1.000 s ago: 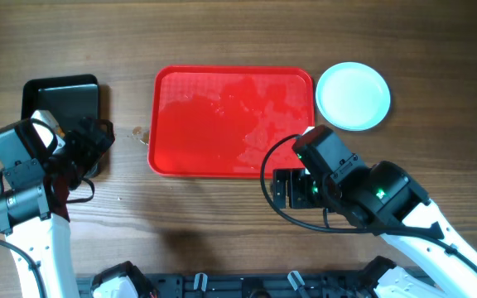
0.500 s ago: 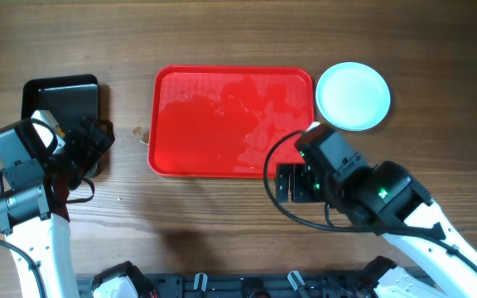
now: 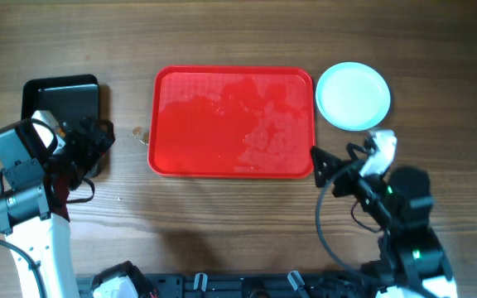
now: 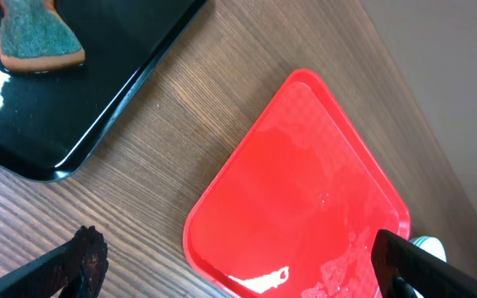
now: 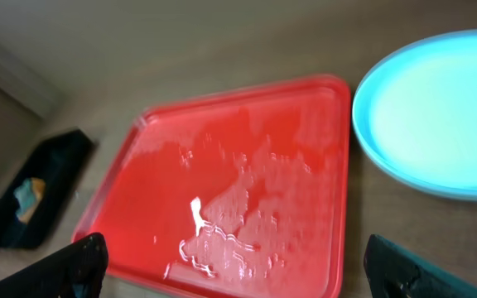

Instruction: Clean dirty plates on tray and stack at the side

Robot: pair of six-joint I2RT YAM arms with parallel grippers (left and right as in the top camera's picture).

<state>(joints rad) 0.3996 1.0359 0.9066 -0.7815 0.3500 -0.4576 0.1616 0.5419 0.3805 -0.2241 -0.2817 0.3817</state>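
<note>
From overhead we see the red tray (image 3: pixel 232 122) lying flat in the middle of the wooden table (image 3: pixel 222 219), its long side running from 9 to 3 o'clock. Its surface shines with wet, patchy streaks, thickest toward its 4 o'clock corner. The turquoise plate (image 3: pixel 353 96) sits on the table just beside the tray's 2 o'clock corner, off the tray, with a thin strip of wood between the two rims. It looks pale and clean, and we cannot tell whether one plate or several lie stacked there. Well apart at 9 o'clock from the red tray rests the glossy black tray (image 3: pixel 60 99). A sponge (image 4: pixel 36 37) lies in it, teal on top with an orange-brown edge.

Our left gripper (image 3: pixel 98 141) hangs by the black tray's 5 o'clock corner, pointing toward 3 o'clock. In its wrist view the two dark fingers (image 4: pixel 81 261) stand far apart at the lower corners of the frame, with bare wood and the near corner of the red tray between them.

Our right gripper (image 3: pixel 342 159) is just off the red tray's 5 o'clock corner, with the plate at its 12 o'clock. Its wrist view is slightly blurred, yet the fingers (image 5: pixel 81 265) are plainly spread wide. The tray's wet surface lies between them and the plate is up at 2 o'clock. Both grippers stand clear of the plate.
</note>
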